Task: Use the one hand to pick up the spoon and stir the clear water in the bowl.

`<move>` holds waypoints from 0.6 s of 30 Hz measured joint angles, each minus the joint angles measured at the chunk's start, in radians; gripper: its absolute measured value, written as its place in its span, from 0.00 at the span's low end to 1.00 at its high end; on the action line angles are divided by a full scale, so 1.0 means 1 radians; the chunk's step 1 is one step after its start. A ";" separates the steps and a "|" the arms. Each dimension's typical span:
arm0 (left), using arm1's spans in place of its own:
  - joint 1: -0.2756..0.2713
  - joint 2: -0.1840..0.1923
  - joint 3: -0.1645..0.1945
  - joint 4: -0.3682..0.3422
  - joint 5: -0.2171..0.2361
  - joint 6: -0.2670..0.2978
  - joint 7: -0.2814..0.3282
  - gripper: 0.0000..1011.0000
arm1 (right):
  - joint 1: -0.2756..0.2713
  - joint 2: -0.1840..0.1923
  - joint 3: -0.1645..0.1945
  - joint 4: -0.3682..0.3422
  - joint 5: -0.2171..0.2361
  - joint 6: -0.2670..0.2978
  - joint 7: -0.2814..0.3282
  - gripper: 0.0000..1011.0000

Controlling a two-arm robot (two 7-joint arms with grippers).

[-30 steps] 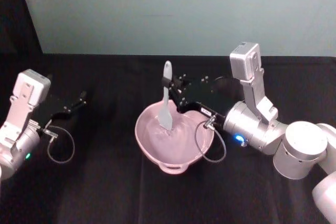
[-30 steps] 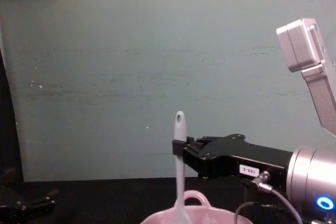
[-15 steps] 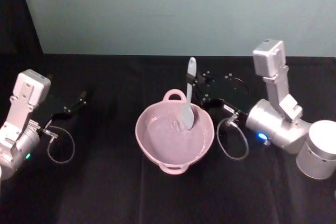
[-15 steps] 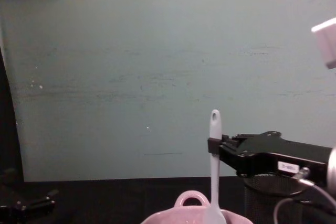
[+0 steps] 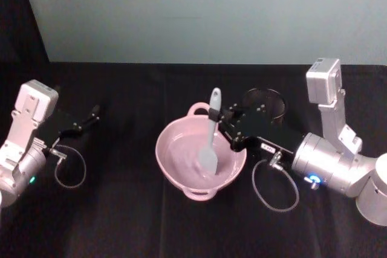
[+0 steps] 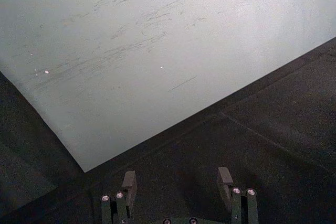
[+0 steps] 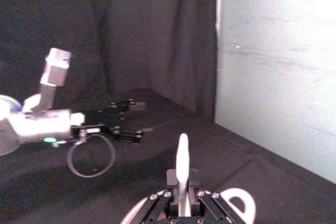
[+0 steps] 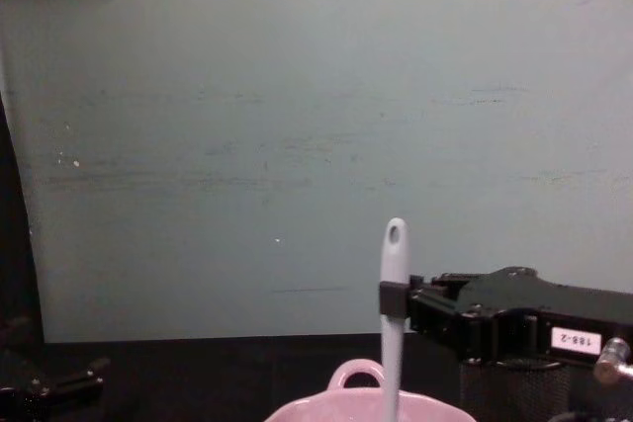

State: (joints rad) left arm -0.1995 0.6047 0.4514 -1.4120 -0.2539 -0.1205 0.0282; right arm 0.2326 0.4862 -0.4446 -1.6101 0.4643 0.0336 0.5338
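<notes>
The pale pink bowl [image 5: 158, 149] sits mid-table with clear water in it, its loop handle [image 8: 356, 375] at the far rim. The white spoon [image 5: 211, 131] stands nearly upright, its blade down in the water on the bowl's right side. My right gripper [image 5: 214, 115] reaches in from the right and is shut on the spoon's handle just below the oval hole; the same grip is seen at the spoon [image 8: 394, 284] and at the gripper [image 7: 181, 179]. My left gripper [image 5: 91, 115] is parked at the far left, its fingers [image 6: 129, 182] apart with nothing between them.
A black wire-mesh cup [image 5: 264, 102] stands behind the right gripper, right of the bowl, also seen as the cup [image 8: 504, 387]. Cable loops hang above the black cloth near each wrist. A pale green wall closes the table's far edge.
The right gripper has swept the spoon through the water, from the bowl's left rear to its right rear, then forward and a little left. The mesh cup has come into view. The left arm stayed still.
</notes>
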 joint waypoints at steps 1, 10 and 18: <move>0.000 0.000 0.000 0.000 0.000 0.000 0.000 1.00 | -0.002 0.000 -0.006 -0.006 0.006 0.005 0.003 0.11; 0.000 0.000 0.000 0.000 0.000 0.000 0.000 1.00 | 0.007 -0.032 -0.047 -0.012 0.026 0.015 0.005 0.11; 0.000 0.000 0.000 0.000 0.000 0.000 0.000 1.00 | 0.039 -0.090 -0.069 0.039 0.014 -0.007 -0.033 0.11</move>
State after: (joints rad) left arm -0.1995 0.6047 0.4514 -1.4120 -0.2540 -0.1205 0.0283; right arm 0.2719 0.3967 -0.5138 -1.5710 0.4786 0.0268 0.5012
